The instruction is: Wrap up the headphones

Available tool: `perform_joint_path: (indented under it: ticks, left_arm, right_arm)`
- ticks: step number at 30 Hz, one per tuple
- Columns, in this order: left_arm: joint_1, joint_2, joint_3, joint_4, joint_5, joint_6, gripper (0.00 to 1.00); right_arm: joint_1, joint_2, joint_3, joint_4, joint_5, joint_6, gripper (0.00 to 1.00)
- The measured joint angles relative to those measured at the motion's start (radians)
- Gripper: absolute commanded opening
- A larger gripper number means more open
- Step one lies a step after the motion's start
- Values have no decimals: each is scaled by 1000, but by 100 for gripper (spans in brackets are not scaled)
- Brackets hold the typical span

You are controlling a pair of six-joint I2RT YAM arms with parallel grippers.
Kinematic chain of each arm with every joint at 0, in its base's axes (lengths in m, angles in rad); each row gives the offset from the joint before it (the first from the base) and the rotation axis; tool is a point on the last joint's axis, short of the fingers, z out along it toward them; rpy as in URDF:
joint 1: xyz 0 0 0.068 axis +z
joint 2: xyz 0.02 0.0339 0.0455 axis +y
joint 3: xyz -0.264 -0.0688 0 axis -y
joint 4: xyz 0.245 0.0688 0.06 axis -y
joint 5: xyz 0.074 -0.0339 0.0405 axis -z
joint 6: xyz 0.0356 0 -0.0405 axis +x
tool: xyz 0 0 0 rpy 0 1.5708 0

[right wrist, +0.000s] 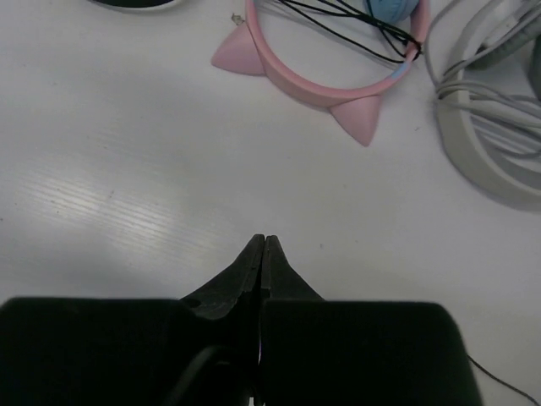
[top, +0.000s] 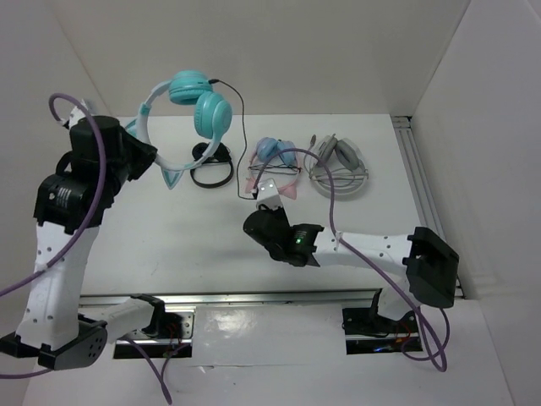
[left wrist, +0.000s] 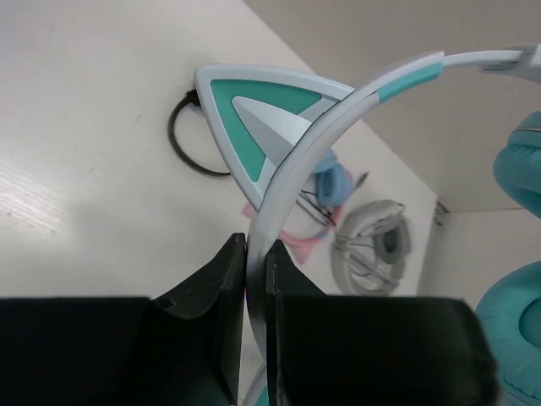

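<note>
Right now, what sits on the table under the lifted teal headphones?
A small black pair lies on the table beneath the teal headphones, which the left end effector holds by the headband. From above, the teal pair's headband crosses over the black ear cups.

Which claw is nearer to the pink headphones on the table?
Right. The right claw is shut just short of the pink headphones, not touching them. The left claw is off to the left, clamped on the band of the teal headphones.
</note>
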Motion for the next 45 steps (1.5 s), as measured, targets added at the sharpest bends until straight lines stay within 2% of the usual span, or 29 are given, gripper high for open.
perform_joint_path:
  ticks: [7, 16, 19, 24, 29, 37, 39, 42, 45]
  left_arm:
    - [29, 79, -89, -2, -52, 68, 0]
    - [26, 169, -152, 51, -147, 292, 0]
    - [-33, 183, -263, 71, -199, 342, 0]
    - [-170, 182, -431, 61, -292, 420, 0]
    - [-332, 163, -521, 55, -363, 495, 0]
    - [-629, 84, -613, 108, -270, 622, 0]
    - [-681, 80, -626, 128, -225, 656, 0]
    - [-788, 60, -658, 180, -150, 705, 0]
    - [-881, 22, -681, 206, -67, 747, 0]
  right_arm:
    - [111, 64, 203, -395, 162, 34, 0]
    - [291, 88, 435, -894, 265, 107, 0]
    - [327, 73, 504, -999, 304, 109, 0]
    - [320, -3, 517, -1090, 366, 105, 0]
    - [322, -33, 516, -1101, 481, 69, 0]
    - [323, -57, 517, -1041, 615, -33, 0]
    - [325, -111, 501, -931, 621, -146, 0]
    - [329, -282, 387, -650, 586, -382, 0]
    - [328, -433, 326, -460, 541, -541, 0]
